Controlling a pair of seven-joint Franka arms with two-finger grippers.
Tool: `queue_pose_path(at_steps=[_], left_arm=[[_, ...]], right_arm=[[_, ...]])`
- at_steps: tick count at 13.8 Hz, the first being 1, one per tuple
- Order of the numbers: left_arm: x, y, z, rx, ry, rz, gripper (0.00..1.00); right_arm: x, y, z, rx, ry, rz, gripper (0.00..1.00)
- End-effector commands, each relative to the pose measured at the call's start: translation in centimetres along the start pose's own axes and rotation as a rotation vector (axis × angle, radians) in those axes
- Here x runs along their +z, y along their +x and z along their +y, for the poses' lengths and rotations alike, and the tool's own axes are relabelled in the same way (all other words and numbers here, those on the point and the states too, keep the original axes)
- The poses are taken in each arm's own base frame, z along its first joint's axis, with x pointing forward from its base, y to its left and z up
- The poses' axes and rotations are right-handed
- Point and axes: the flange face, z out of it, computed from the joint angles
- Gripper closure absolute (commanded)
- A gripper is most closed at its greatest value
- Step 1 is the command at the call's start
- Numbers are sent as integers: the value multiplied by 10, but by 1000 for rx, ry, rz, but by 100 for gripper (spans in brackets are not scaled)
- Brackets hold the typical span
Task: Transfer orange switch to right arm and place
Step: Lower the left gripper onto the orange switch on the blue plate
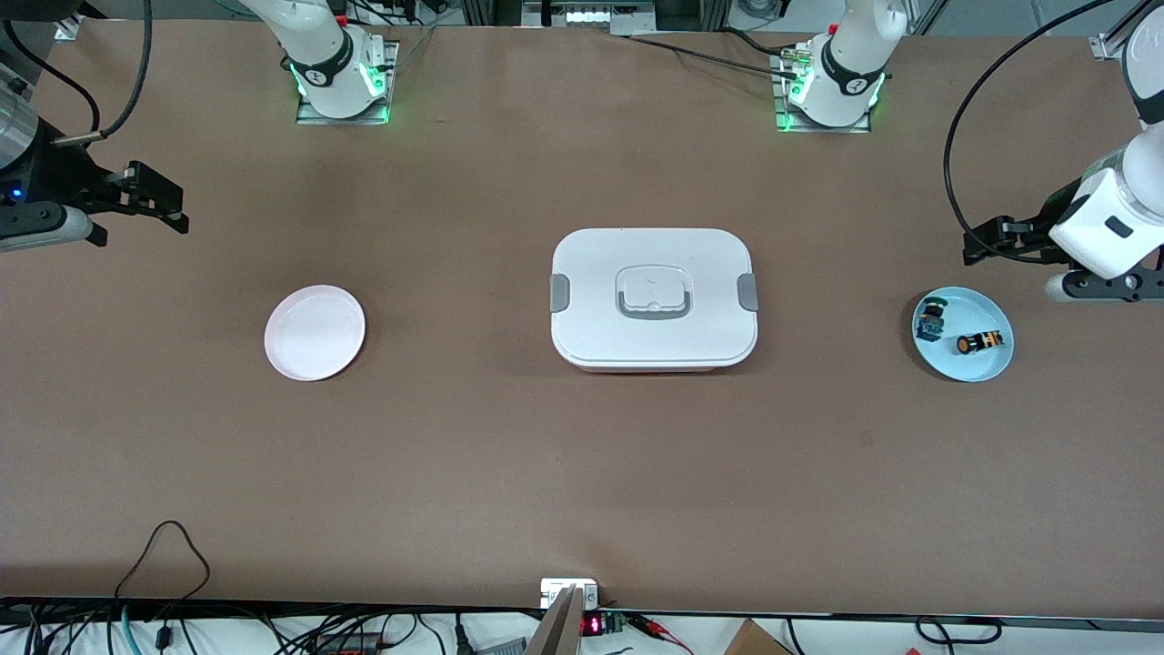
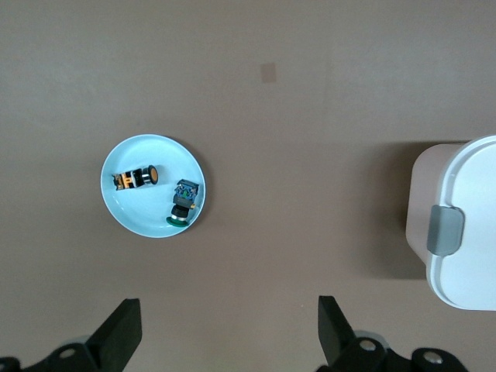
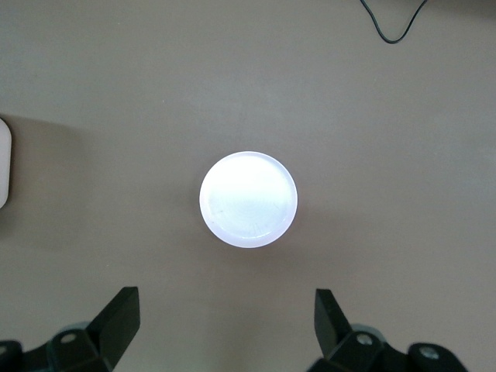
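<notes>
The orange switch (image 1: 978, 343) (image 2: 136, 177) lies on its side in a light blue plate (image 1: 955, 368) (image 2: 139, 217) at the left arm's end of the table. My left gripper (image 1: 975, 247) (image 2: 229, 306) hangs open and empty over bare table beside that plate. My right gripper (image 1: 173, 205) (image 3: 226, 296) is open and empty too, up over bare table at the right arm's end. A pale pink plate (image 1: 315, 332) (image 3: 248, 199) with nothing in it lies on the table near it.
A green-and-blue-topped switch (image 1: 931, 318) (image 2: 184, 203) shares the blue plate with the orange one. A white lidded box (image 1: 653, 298) (image 2: 465, 225) with grey latches sits mid-table between the two plates. Cables run along the table's edge nearest the front camera.
</notes>
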Motion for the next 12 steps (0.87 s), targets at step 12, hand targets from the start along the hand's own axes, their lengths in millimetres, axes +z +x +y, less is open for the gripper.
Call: queue_pose_path(at_steps=[12], left_arm=[[173,56,-190,-208,-50,-94,6]], right_arm=[[-4,-1,-2,-15,-14,9,0]])
